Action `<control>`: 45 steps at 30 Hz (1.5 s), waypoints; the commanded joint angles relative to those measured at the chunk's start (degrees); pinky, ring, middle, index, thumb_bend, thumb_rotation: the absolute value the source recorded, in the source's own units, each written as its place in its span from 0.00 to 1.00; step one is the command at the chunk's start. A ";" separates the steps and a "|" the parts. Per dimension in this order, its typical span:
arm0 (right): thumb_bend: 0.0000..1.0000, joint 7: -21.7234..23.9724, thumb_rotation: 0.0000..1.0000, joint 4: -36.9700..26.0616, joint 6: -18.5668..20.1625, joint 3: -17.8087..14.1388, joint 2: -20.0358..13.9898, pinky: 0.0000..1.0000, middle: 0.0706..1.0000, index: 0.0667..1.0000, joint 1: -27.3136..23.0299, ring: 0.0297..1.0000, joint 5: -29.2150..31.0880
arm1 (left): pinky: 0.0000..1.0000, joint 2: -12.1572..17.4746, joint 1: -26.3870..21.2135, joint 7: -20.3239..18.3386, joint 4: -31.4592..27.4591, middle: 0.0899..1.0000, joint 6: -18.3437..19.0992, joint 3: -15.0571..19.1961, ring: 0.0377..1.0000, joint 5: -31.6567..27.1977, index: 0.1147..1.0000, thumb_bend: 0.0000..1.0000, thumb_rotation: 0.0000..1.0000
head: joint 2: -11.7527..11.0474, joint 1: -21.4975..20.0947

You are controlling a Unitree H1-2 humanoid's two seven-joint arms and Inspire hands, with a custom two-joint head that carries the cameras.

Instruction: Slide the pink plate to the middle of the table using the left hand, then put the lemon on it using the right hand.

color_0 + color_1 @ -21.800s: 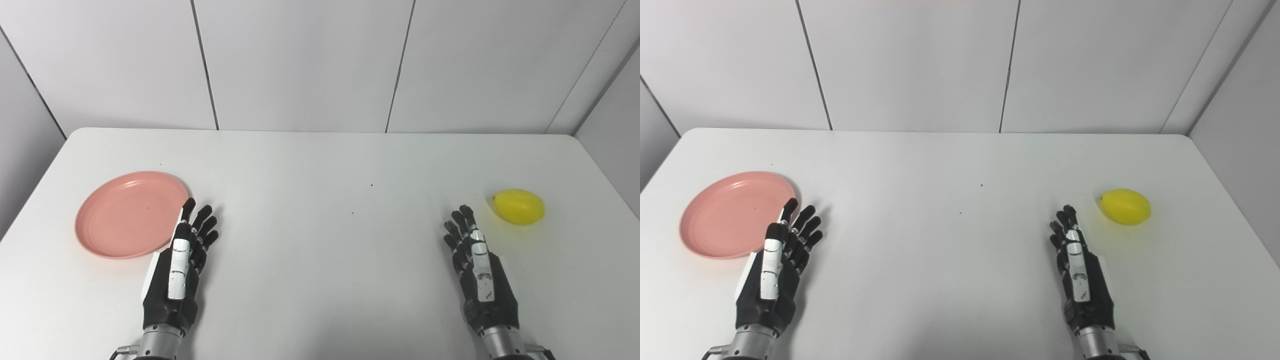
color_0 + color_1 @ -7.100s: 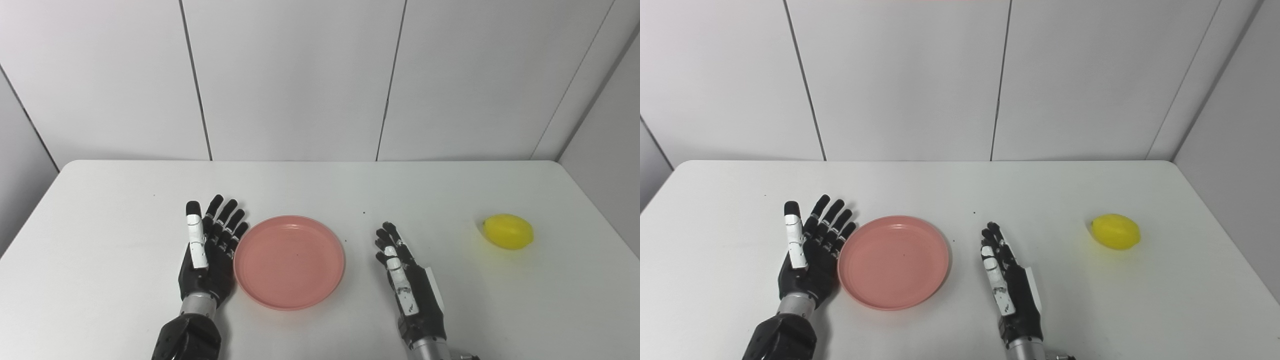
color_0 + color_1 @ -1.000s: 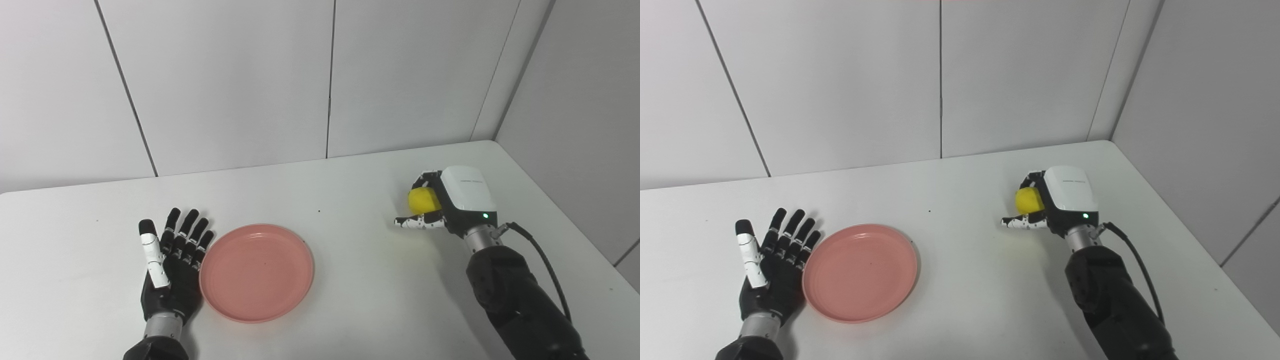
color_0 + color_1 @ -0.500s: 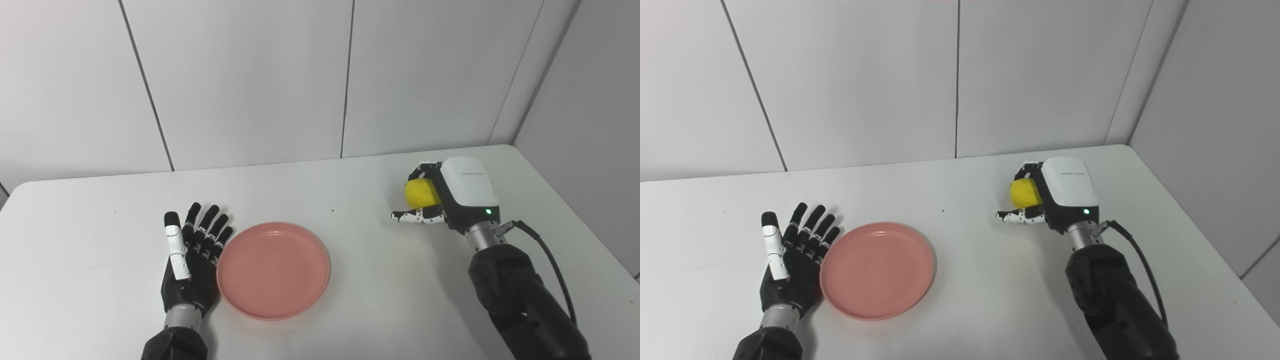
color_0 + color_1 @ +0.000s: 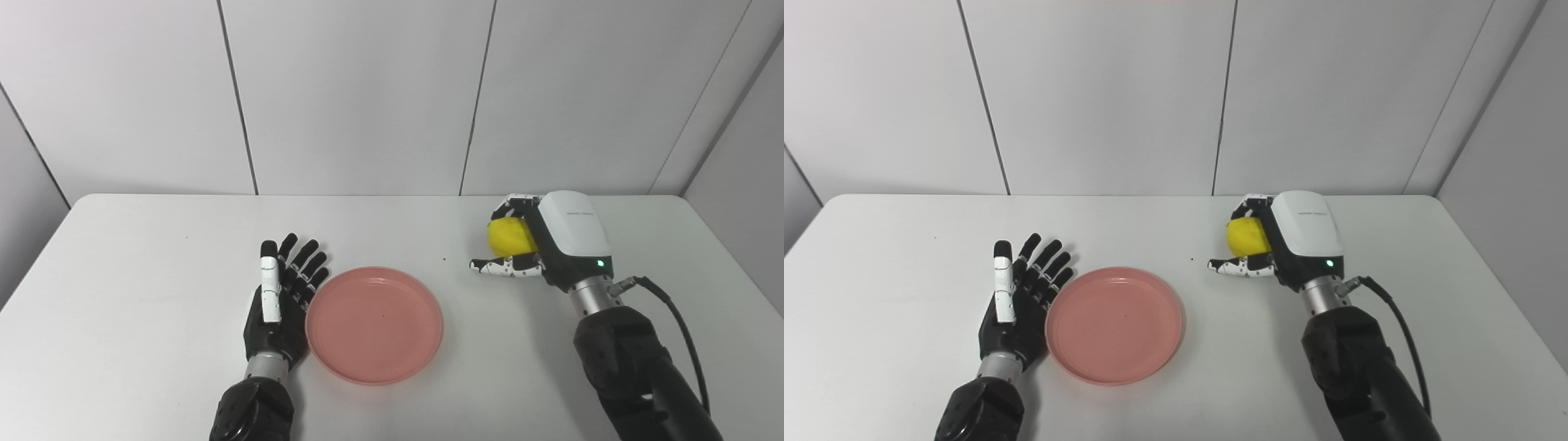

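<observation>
- Right hand (image 5: 539, 245): fingers clamped on the lemon (image 5: 509, 237), raised, right of the pink plate (image 5: 374, 323).
- Left hand (image 5: 277, 303): fingers spread, empty, flat against the plate's left rim.
- White table (image 5: 122, 294); grey panelled walls.

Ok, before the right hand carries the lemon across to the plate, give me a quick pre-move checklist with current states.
1. Lemon held by right hand: ok.
2. Lemon lifted off the table: ok, it looks raised.
3. Pink plate near the table's middle: ok.
4. Plate empty: ok.
5. Left hand open, flat beside the plate's left rim, outside the drop zone: ok.
6. Grip firmness: cannot tell.
</observation>
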 commanded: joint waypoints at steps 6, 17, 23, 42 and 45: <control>0.65 1.73 0.30 -3.49 -2.41 1.67 1.82 0.17 0.24 0.29 -4.08 0.20 -0.66 | 0.85 -4.90 3.02 2.35 2.13 0.83 0.28 -1.15 0.83 0.95 0.89 0.89 0.80 | 0.02 1.42; 0.64 3.30 0.30 -3.08 -3.76 4.45 4.67 0.17 0.24 0.28 -5.31 0.19 -1.09 | 0.87 -5.26 3.11 2.58 2.25 0.83 0.00 -1.28 0.84 0.84 0.90 0.90 0.77 | 0.05 2.19; 0.64 4.59 0.31 -3.33 -3.64 5.47 6.56 0.18 0.27 0.35 -5.80 0.22 -1.42 | 0.87 -5.18 3.36 2.50 2.11 0.83 -0.13 -1.75 0.84 1.23 0.89 0.90 0.78 | 0.07 2.37; 0.63 6.06 0.32 -0.89 -6.35 9.81 9.35 0.19 0.29 0.36 -6.92 0.23 -2.02 | 0.85 -5.13 3.64 2.75 1.83 0.82 -0.04 -2.24 0.83 1.98 0.89 0.88 0.81 | 0.32 3.42; 0.63 5.14 0.35 0.86 -6.77 10.60 9.68 0.19 0.28 0.34 -6.92 0.23 -2.70 | 0.85 -5.32 3.55 3.03 1.93 0.82 -0.34 -2.22 0.82 2.35 0.89 0.88 0.81 | 0.42 3.97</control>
